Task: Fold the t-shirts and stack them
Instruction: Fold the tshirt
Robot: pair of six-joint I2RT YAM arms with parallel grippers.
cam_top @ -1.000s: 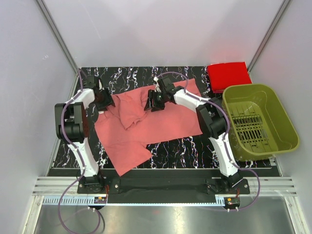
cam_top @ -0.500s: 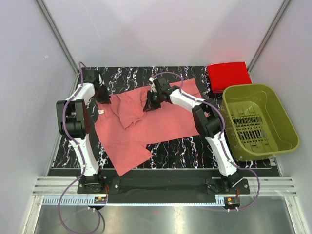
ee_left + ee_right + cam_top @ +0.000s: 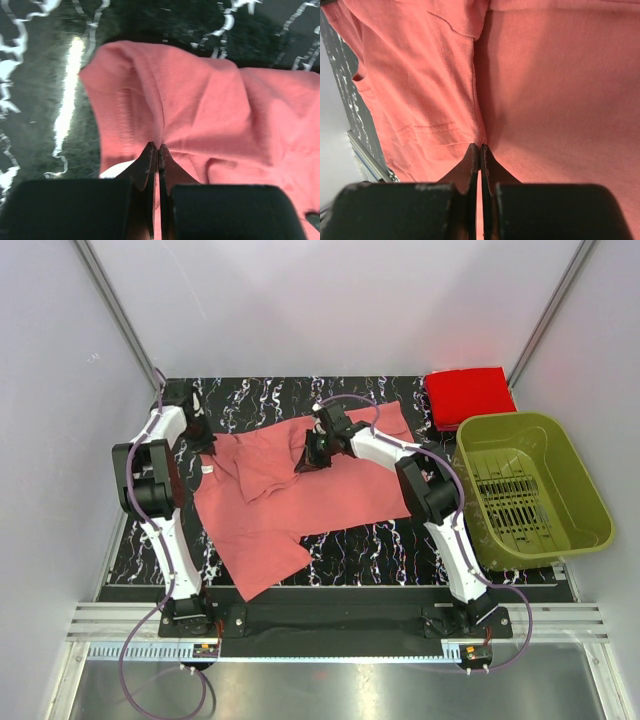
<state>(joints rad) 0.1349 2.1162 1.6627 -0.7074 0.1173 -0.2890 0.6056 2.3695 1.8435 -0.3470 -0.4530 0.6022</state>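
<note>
Salmon-pink t-shirt (image 3: 335, 495) slants lower-left to upper-right; left gripper (image 3: 158, 147) is clamped on its upper-left corner, right gripper (image 3: 480, 146) on a top-centre fold.

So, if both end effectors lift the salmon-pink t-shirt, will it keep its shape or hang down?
Probably floppy: the salmon-pink t-shirt lies in creases and bunches where the left end effector and right end effector pinch it. Most cloth lies beyond both pinches, so it would likely sag and drag on the table. It looks thin, so probably light.

Left arm (image 3: 172, 550) and right arm (image 3: 455, 545) wear white shells, black joints, purple cables, dark jaws.
</note>
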